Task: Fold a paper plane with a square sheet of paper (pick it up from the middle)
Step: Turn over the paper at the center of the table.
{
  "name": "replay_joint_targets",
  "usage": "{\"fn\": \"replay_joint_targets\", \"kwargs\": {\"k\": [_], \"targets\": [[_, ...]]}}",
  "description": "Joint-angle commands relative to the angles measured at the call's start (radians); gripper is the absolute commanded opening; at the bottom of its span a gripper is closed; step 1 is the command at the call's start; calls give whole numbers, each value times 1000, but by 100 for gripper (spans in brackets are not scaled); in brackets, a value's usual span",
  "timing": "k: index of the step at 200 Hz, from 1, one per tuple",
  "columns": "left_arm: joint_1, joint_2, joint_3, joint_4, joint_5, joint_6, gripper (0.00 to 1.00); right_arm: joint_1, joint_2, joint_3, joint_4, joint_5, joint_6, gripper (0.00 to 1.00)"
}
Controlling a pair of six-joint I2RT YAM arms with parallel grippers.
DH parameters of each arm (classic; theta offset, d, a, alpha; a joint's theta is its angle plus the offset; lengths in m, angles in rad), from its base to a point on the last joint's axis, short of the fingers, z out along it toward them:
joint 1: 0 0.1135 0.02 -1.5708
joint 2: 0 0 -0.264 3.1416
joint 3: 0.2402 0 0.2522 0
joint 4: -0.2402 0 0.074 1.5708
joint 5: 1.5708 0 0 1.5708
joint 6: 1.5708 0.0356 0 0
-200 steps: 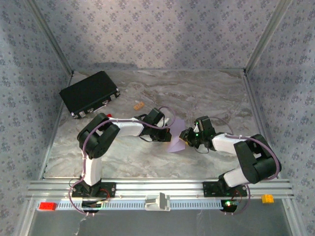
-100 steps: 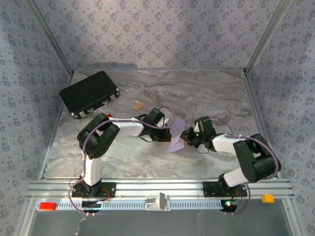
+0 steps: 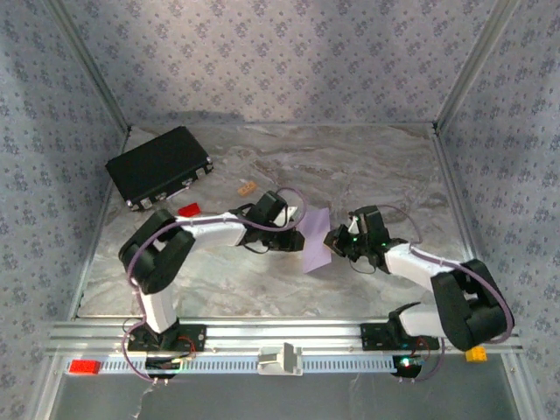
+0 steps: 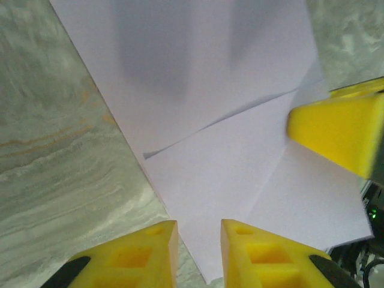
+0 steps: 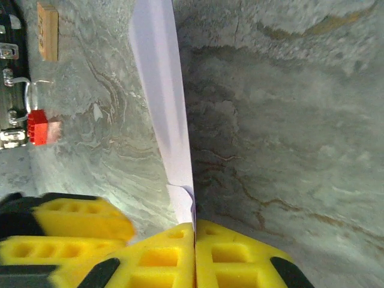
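Pale blue-grey wallpapered walls [image 3: 280, 52] with a small floral print enclose a grey marbled tabletop [image 3: 350, 157]; slotted aluminium rails [image 3: 289, 332] edge the near side; light seems soft, possibly overhead.

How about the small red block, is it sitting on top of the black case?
No, the red block lies on the marble table just in front of the black case, not on it.

L tool [image 4: 198, 237] jaws now parted a crack, off the paper [image 3: 315, 241]. R tool [image 5: 194, 234] closed on paper edge. L arm rose a little, red block [image 3: 188, 210] now uncovered. R arm stretched out.
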Motion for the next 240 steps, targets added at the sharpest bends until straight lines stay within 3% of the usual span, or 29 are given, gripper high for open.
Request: {"fn": "replay_joint_targets", "kwargs": {"k": [1,31,70,120,146,177,240], "targets": [[-8,-107,-23,-10,-103,23,27,5,-79,84,-238,93,-123,8],[-6,-202,-69,-22,-216,30,30,65,-131,213,-489,248,-259,8],[-2,-306,-133,-5,-336,20,35,169,-81,391,-772,537,-322,8],[28,-452,-221,-17,-501,-13,38,304,52,576,-1042,1019,-265,8],[61,-537,-282,-31,-570,-45,41,380,155,647,-1098,1163,-260,6],[105,-642,-342,-68,-658,-95,41,444,316,726,-1115,1170,-261,6],[139,-795,-410,-150,-796,-140,42,530,571,874,-1025,950,-324,8]]}}
